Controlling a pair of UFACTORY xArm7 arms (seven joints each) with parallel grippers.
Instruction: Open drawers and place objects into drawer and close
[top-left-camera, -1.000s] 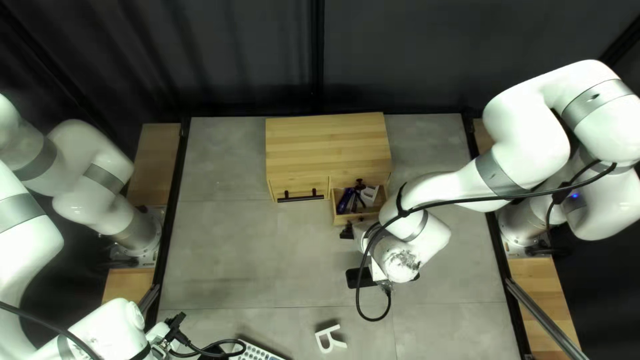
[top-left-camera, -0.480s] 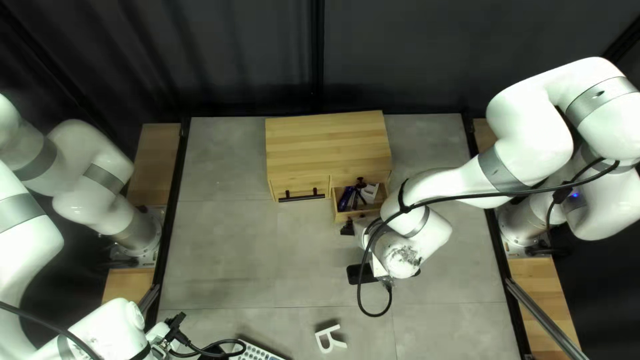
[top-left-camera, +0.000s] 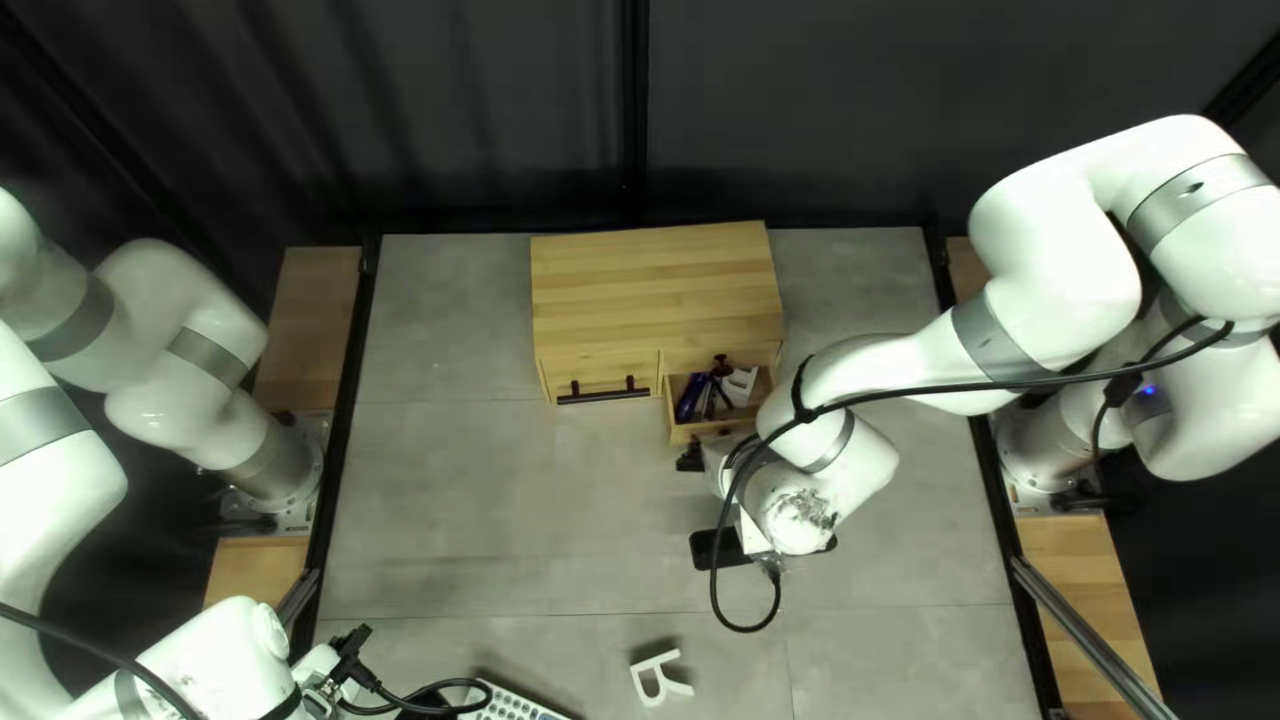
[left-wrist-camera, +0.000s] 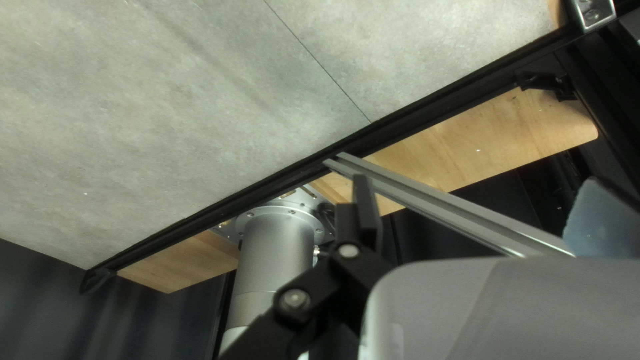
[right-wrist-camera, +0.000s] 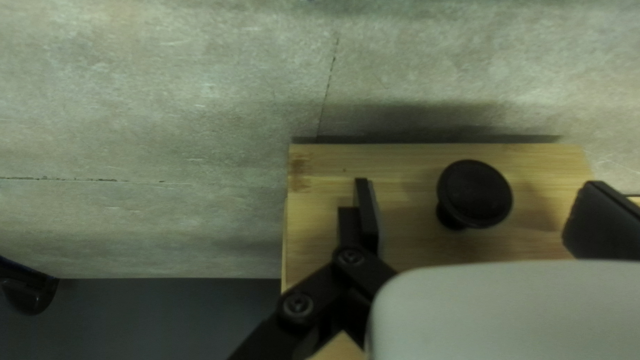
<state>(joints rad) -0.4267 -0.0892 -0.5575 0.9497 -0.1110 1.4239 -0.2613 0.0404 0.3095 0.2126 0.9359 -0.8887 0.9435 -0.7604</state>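
Pale wooden cabinet near the table's far edge, its right-hand drawer pulled out in the top left view. Closing it looks like the likely next step, and the main risk is a jam: a black, thin-legged item appears to stand proud of the rim and could catch under the cabinet as the drawer slides in. An off-centre push might also skew the drawer.

Beside that item lie a dark blue object and a white piece, crowded together. The drawer front is light, grained wood with a round black knob — glossless, flared at its face.

The right gripper is open, its fingers well apart, the knob between them and untouched. The left gripper is open too — nothing held — over the table's near left corner.
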